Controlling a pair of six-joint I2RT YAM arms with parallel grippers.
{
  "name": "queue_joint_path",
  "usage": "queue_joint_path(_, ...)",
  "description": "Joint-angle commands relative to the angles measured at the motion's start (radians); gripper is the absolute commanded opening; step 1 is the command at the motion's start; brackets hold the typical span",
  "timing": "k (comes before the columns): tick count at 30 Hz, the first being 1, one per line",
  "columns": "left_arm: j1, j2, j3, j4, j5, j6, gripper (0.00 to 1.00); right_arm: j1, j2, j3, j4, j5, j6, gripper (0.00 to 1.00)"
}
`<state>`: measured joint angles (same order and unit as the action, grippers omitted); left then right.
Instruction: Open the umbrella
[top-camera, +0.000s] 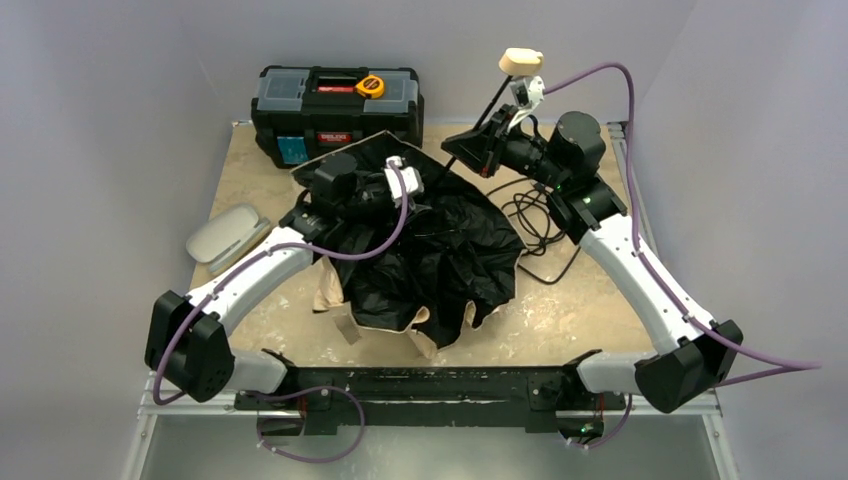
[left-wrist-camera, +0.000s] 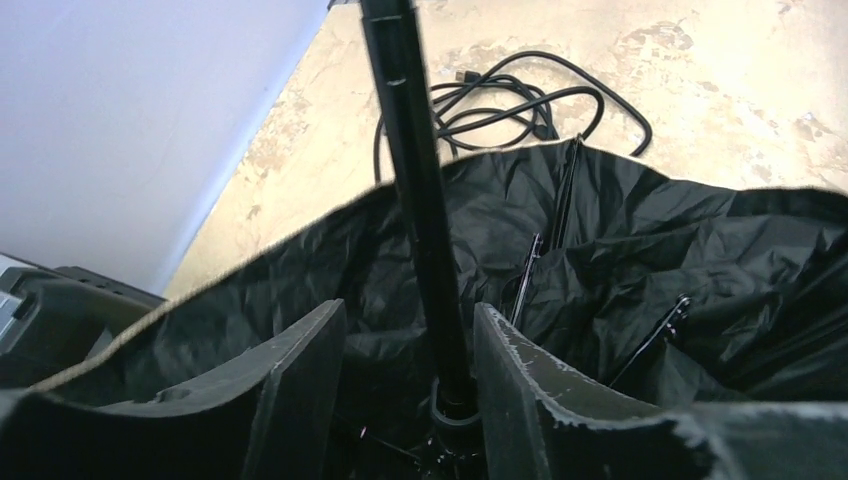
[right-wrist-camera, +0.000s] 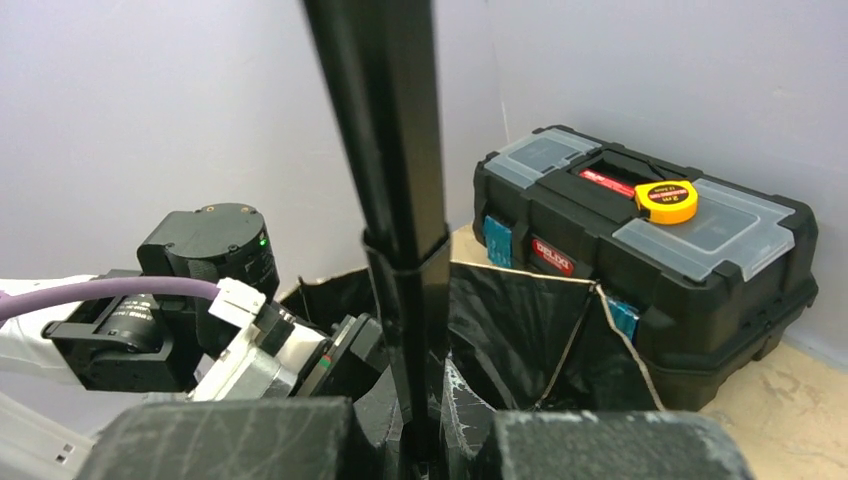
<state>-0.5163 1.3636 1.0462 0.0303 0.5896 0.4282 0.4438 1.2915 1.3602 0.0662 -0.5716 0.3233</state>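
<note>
The umbrella (top-camera: 450, 250) lies partly spread on the table, black lining up and tan edges showing. Its thin black shaft (top-camera: 497, 105) slants up to the cream handle (top-camera: 520, 62). My right gripper (top-camera: 478, 150) is shut on the shaft (right-wrist-camera: 390, 150), which runs up from between its fingers (right-wrist-camera: 420, 440). My left gripper (top-camera: 425, 188) reaches into the canopy (left-wrist-camera: 650, 250). Its jaws stand apart on either side of the shaft (left-wrist-camera: 415, 180), just above the ring (left-wrist-camera: 455, 410) at the shaft's base. The shaft sits close to the right finger (left-wrist-camera: 520, 370), with a gap to the left finger (left-wrist-camera: 300, 370).
A black toolbox (top-camera: 335, 110) with a yellow tape measure (top-camera: 370, 86) on its lid stands at the back left, touching the canopy edge. A grey case (top-camera: 228, 232) lies at the left edge. A coiled black cable (top-camera: 535, 215) lies right of the umbrella.
</note>
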Motion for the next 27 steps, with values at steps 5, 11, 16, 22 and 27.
queue_joint_path(5, 0.118, 0.073, -0.064, -0.468, -0.217, 0.128, 0.46, -0.037, -0.115, 0.237, 0.282, 0.009, 0.057, 0.00)
queue_joint_path(11, 0.167, 0.071, -0.056, -0.507, -0.259, 0.165, 0.31, -0.037, -0.130, 0.243, 0.278, 0.002, 0.052, 0.00)
queue_joint_path(16, 0.201, 0.088, -0.052, -0.531, -0.304, 0.212, 0.31, -0.038, -0.145, 0.244, 0.282, 0.010, 0.037, 0.00)
queue_joint_path(22, 0.251, 0.069, -0.025, -0.531, -0.315, 0.232, 0.00, -0.038, -0.184, 0.209, 0.265, -0.015, 0.037, 0.00)
queue_joint_path(27, 0.260, -0.098, 0.035, -0.524, -0.267, 0.275, 0.00, -0.038, -0.274, 0.057, 0.179, -0.076, -0.041, 0.11)
